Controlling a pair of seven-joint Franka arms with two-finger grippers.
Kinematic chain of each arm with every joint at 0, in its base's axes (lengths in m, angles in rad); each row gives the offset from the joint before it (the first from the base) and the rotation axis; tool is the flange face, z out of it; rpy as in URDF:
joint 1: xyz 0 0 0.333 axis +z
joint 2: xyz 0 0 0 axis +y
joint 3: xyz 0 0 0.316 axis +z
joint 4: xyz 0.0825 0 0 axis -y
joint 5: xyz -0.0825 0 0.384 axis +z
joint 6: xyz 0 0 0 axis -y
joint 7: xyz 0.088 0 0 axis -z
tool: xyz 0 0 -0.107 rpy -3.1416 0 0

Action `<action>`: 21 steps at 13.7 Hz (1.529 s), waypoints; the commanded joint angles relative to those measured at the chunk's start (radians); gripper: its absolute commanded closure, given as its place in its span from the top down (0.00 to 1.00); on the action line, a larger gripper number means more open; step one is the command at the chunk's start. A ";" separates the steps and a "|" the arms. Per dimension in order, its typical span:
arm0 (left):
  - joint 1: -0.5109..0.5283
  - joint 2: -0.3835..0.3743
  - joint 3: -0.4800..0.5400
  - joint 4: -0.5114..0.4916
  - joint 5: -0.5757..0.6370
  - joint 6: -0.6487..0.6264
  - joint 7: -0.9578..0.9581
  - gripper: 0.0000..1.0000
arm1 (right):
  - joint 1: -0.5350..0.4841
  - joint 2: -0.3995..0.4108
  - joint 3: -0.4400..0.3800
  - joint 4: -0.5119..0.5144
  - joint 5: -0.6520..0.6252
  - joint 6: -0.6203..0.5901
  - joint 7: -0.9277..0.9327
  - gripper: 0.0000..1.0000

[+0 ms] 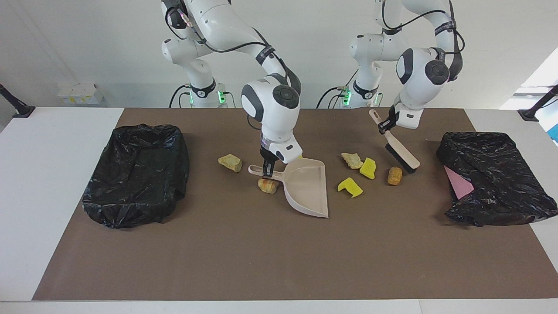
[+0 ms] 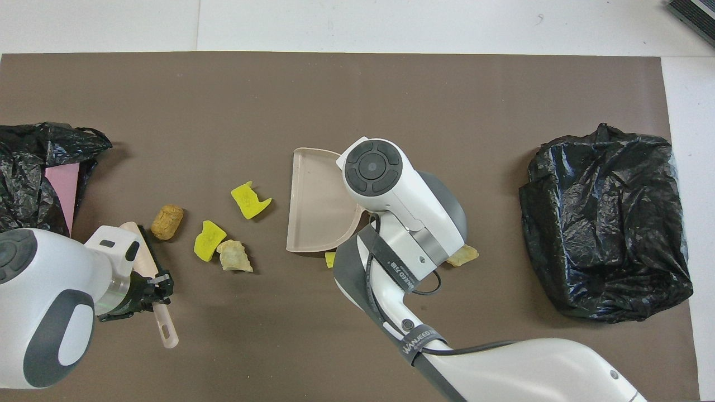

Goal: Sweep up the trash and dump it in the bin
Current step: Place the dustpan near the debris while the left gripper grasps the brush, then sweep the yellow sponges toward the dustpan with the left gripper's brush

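left gripper (image 1: pixel 386 124): clamped shut on the handle of the brush (image 1: pixel 402 153), held over the mat toward the left arm's end of the table, bristle end angled down just beside the brown roll (image 1: pixel 394 175).

right gripper (image 1: pixel 267 168): closed tight on the handle of the dustpan (image 1: pixel 308 186), roughly mid-table. The pan's open mouth is pointed toward the left arm's end, so that's the side stuff gets pushed in from.

trash in the sweep lane: brown roll, a yellow sponge block (image 1: pixel 368 168), a beige lump (image 1: pixel 352 160) and a notched yellow sponge bit (image 1: pixel 349 186) are scattered between brush and pan mouth, none inside the pan yet.

trash outside the lane: another roll (image 1: pixel 267 185) is tucked under the pan handle, a beige chunk (image 1: pixel 229 162) is toward the right arm's end, and a yellow scrap (image 2: pixel 330 259) can be seen peeking out by the pan's back edge in the overhead view. These probably get missed by one stroke.

bins: black-lined bin (image 1: pixel 136 173) at the right arm's end, black bag (image 1: pixel 495 179) with a pink sheet (image 1: pixel 457 182) at the left arm's end.

risk, rolling: the roll could easily be sent spinning past the pan lip if it's hit off-center.

risk, spread: the four pieces are spread wider than the brush head, so some likely get squeezed out sideways.

risk, pan lip: if the front edge isn't pressed flat to the mat, light sponge bits could be shoved under it, or the whole pan nudged back.

risk, dump: sponge is bouncy, so pieces might be lost if the pan gets tilted early on the way to the bin.
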 commanded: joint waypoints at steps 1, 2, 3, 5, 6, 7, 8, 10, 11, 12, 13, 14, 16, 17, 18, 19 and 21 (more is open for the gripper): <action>-0.082 0.026 -0.001 -0.002 -0.008 0.030 -0.009 0.00 | -0.003 0.009 0.008 0.010 -0.018 0.006 -0.036 0.00; -0.106 0.027 -0.001 -0.002 -0.061 0.032 -0.025 0.00 | -0.004 0.011 0.008 0.010 -0.020 0.007 -0.038 0.00; -0.145 0.027 -0.001 -0.002 -0.103 0.035 -0.080 0.00 | -0.004 0.009 0.008 0.010 -0.020 0.008 -0.040 0.00; -0.226 0.035 -0.001 -0.002 -0.119 0.100 -0.268 0.00 | -0.003 0.009 0.008 0.010 -0.020 0.014 -0.062 0.00; -0.263 0.059 -0.002 0.007 -0.140 0.162 -0.362 0.00 | -0.001 0.011 0.008 0.007 -0.022 0.022 -0.066 0.00; -0.274 0.078 -0.002 0.020 -0.168 0.202 -0.399 0.00 | -0.001 0.011 0.008 0.004 -0.023 0.023 -0.067 0.00; -0.275 0.102 -0.001 0.051 -0.212 0.216 -0.400 0.00 | 0.000 0.011 0.008 0.002 -0.023 0.023 -0.067 0.00; -0.275 0.174 -0.002 0.117 -0.258 0.262 -0.403 0.00 | 0.000 0.011 0.008 0.002 -0.025 0.023 -0.067 0.00; -0.275 0.214 -0.004 0.158 -0.266 0.280 -0.406 0.00 | 0.002 0.011 0.008 0.002 -0.023 0.025 -0.066 0.00; -0.271 0.248 -0.004 0.206 -0.266 0.277 -0.406 0.00 | 0.000 0.011 0.008 0.002 -0.025 0.025 -0.066 0.00; -0.262 0.275 -0.004 0.259 -0.266 0.259 -0.404 0.00 | 0.000 0.011 0.008 0.002 -0.023 0.025 -0.066 0.00; -0.262 0.292 -0.002 0.301 -0.254 0.219 -0.397 0.00 | 0.002 0.011 0.008 0.002 -0.023 0.025 -0.066 0.00; -0.262 0.276 0.002 0.329 -0.213 0.133 -0.365 0.00 | 0.002 0.011 0.008 0.002 -0.023 0.025 -0.066 0.00; -0.259 0.242 0.007 0.340 -0.180 0.069 -0.333 0.00 | 0.002 0.011 0.008 0.002 -0.023 0.025 -0.066 0.00; -0.239 0.222 0.007 0.347 -0.145 0.018 -0.297 0.00 | 0.002 0.011 0.008 0.002 -0.025 0.025 -0.066 0.00; -0.217 0.214 0.007 0.350 -0.104 -0.015 -0.262 0.00 | 0.002 0.011 0.008 0.002 -0.023 0.025 -0.066 0.00; -0.155 0.195 0.007 0.320 -0.074 -0.031 -0.156 0.00 | 0.002 0.011 0.008 0.004 -0.023 0.025 -0.066 0.00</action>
